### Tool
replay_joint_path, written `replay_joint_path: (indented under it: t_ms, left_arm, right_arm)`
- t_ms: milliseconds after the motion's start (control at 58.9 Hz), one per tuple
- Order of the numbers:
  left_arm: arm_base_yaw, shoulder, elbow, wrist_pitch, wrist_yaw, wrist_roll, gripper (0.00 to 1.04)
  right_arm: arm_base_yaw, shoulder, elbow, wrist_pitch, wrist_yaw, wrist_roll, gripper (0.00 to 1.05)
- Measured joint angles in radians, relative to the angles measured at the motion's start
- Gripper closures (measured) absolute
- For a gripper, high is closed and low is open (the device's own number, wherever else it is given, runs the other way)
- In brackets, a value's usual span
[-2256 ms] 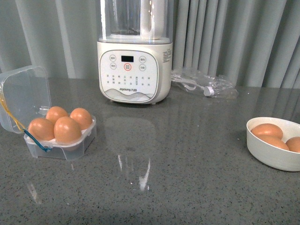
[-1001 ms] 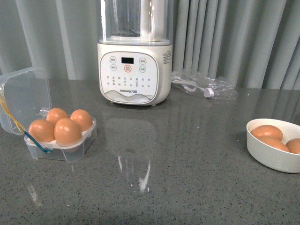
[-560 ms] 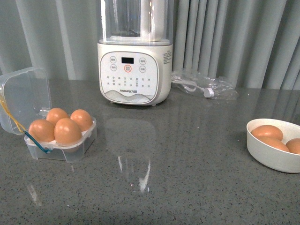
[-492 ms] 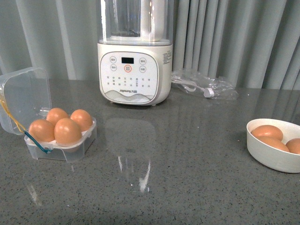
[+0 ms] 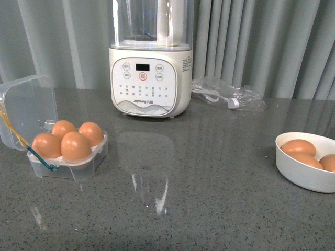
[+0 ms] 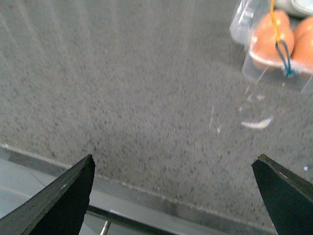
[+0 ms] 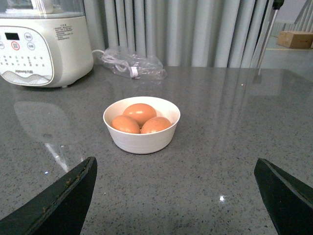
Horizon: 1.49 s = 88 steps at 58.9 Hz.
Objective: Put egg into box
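Four cups in the box, all four filled. Entries run big to small.

Worktop (image 5: 209, 172): grey speckled stone, glossy.

Blender (image 5: 149, 78): white, at the middle of the back edge.

Left gripper (image 6: 173, 196): over bare stone by the front edge, short of the box. Fingers were spread wide with nothing between them.

Right gripper (image 7: 176, 196): fingers likewise wide apart and empty, facing the bowl.

Box (image 5: 78, 166): clear plastic, near the left edge. Its lid (image 5: 29, 104) was swung back and stood open, with blue and yellow bands hanging at the near side.

Bowl (image 5: 301, 175): white, at the right edge, holding three more brown eggs.

Bag (image 5: 230, 94): crumpled clear plastic with a cable inside, by the back edge, right of the blender.

Egg (image 5: 76, 145): seated in the box's near cup. All four looked alike, so I could not tell which was the task's own.

Handling, judged: light, with a rigid but brittle shell. It looked smooth enough to slip and apt to roll on the glossy stone. Best taken from above, across the widest girth, with gentle closing force. With no cup free, I judged the filling done.
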Motion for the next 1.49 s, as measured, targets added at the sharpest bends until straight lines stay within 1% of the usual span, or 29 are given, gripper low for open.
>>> replay_joint_path:
  t_ms: [68,153,187,221,271,305,424,509,747,848,967,1069,1188,1493]
  left_arm:
    - [0.024,0.024,0.021,0.050,0.025,0.012,0.07]
    - [0.059,0.096,0.040,0.143,0.080,0.034,0.07]
    - [0.080,0.149,0.049,0.203,0.121,0.044,0.07]
    - [0.112,0.230,0.069,0.282,0.183,0.056,0.07]
    - [0.137,0.303,0.093,0.348,0.237,0.060,0.07]
    - [0.163,0.384,0.122,0.416,0.297,0.059,0.07]
    - [0.192,0.614,0.226,0.575,0.364,0.080,0.07]
    - [0.192,0.753,0.299,0.613,0.393,0.106,0.07]
    - [0.200,1.041,0.482,0.666,0.378,0.140,0.07]
    - [0.224,1.151,0.557,0.665,0.358,0.152,0.07]
    - [0.253,1.286,0.679,0.630,0.332,0.175,0.07]
    - [0.258,1.338,0.729,0.622,0.333,0.181,0.07]
    - [0.262,1.402,0.787,0.599,0.363,0.171,0.07]
    - [0.262,1.480,0.851,0.597,0.368,0.165,0.07]
  right_arm:
    - [0.000,0.000,0.000,0.000,0.000,0.000,0.07]
    - [0.000,0.000,0.000,0.000,0.000,0.000,0.07]
    - [0.000,0.000,0.000,0.000,0.000,0.000,0.07]
    - [0.000,0.000,0.000,0.000,0.000,0.000,0.07]
    - [0.000,0.000,0.000,0.000,0.000,0.000,0.07]
    - [0.000,0.000,0.000,0.000,0.000,0.000,0.07]
    - [0.000,0.000,0.000,0.000,0.000,0.000,0.07]
    - [0.000,0.000,0.000,0.000,0.000,0.000,0.07]
    - [0.000,0.000,0.000,0.000,0.000,0.000,0.07]
    - [0.000,0.000,0.000,0.000,0.000,0.000,0.07]
    - [0.000,0.000,0.000,0.000,0.000,0.000,0.07]
    - [0.000,0.000,0.000,0.000,0.000,0.000,0.07]
    - [0.000,0.000,0.000,0.000,0.000,0.000,0.07]
    - [0.000,0.000,0.000,0.000,0.000,0.000,0.07]
